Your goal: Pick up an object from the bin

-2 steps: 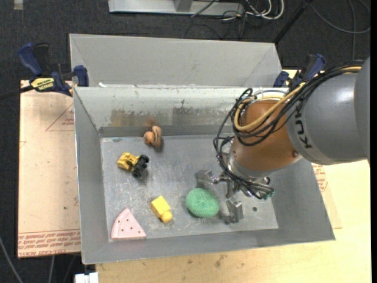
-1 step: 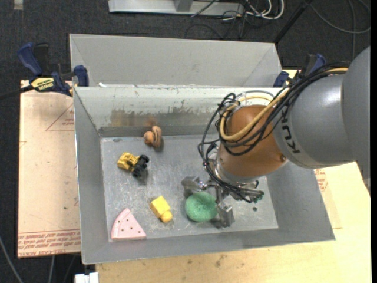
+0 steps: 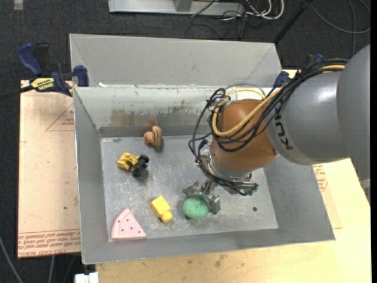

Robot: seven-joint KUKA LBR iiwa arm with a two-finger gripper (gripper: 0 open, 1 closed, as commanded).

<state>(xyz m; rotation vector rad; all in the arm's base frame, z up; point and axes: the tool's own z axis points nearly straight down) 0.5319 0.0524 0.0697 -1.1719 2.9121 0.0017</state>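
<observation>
Gripper (image 3: 203, 198) low in the grey bin (image 3: 88, 175), right of centre toward the near wall, fingers spread apart, small smooth round green ball (image 3: 195, 210) at its tips, yellow block (image 3: 161, 209) just left.

grey metal bin (image 3: 177, 178), on its floor a green ball (image 3: 195, 209), yellow block (image 3: 161, 209), pink wedge (image 3: 128, 225), yellow toy digger (image 3: 132, 164), tan knot (image 3: 153, 136)

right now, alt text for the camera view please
The claw is down at a green ball near the front of the grey bin. To its left lie a yellow block, pink wedge, yellow toy truck and tan lump.
</observation>
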